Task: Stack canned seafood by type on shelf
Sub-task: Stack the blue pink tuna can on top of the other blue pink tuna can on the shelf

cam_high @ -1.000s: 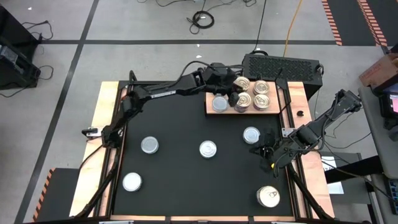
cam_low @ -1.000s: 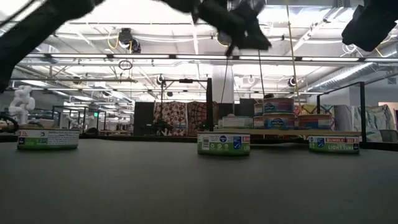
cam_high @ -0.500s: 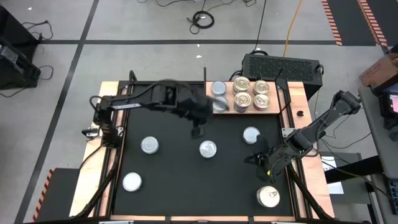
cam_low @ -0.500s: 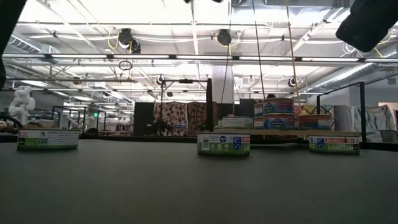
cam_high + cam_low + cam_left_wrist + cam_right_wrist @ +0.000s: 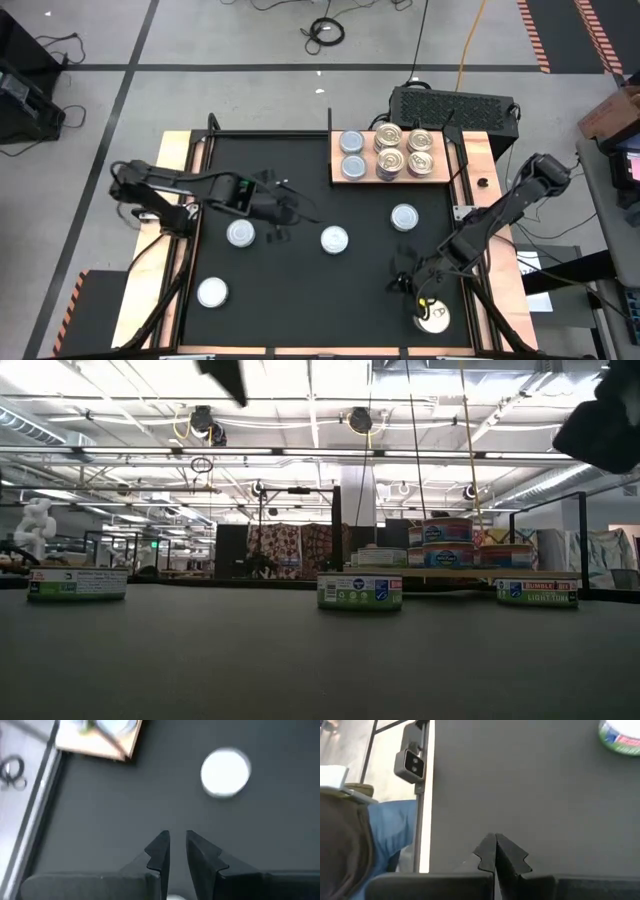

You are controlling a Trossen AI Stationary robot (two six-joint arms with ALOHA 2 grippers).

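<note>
**Left arm back over the mat, two silver tins now on the shelf**

A second ago the left arm reached across to the wooden shelf (image 5: 390,155), its hand among the tins there. Now it has swung back, and the left hand (image 5: 280,212) hangs over the black mat (image 5: 300,300) between two loose silver-topped tins, one (image 5: 240,233) to its left and one (image 5: 334,239) to its right in the overhead view. Its fingers stand a little apart with nothing between them, as the wrist camera shows. On the shelf, two silver-topped tins (image 5: 352,154) now sit one behind the other at the left end, beside four gold pull-tab tins (image 5: 404,151); earlier only one silver tin showed there, with the arm covering the rest.

The right arm has also shifted, from the mat's right edge down toward the near right corner. The right hand (image 5: 412,284) is closed and empty, just above a gold-topped tin (image 5: 432,316), which the arm partly covers.

Two more silver-topped tins lie where they were: one (image 5: 404,216) right of centre, one (image 5: 212,292) near the front left.

From tabletop level, both arms are only dark shapes cut off at the upper edge, and neither hand can be made out. Whether the shelf tins are stacked is clearer there: only some rise two high. The left wrist picture is smeared, so the tin in it is just a white disc.
</note>
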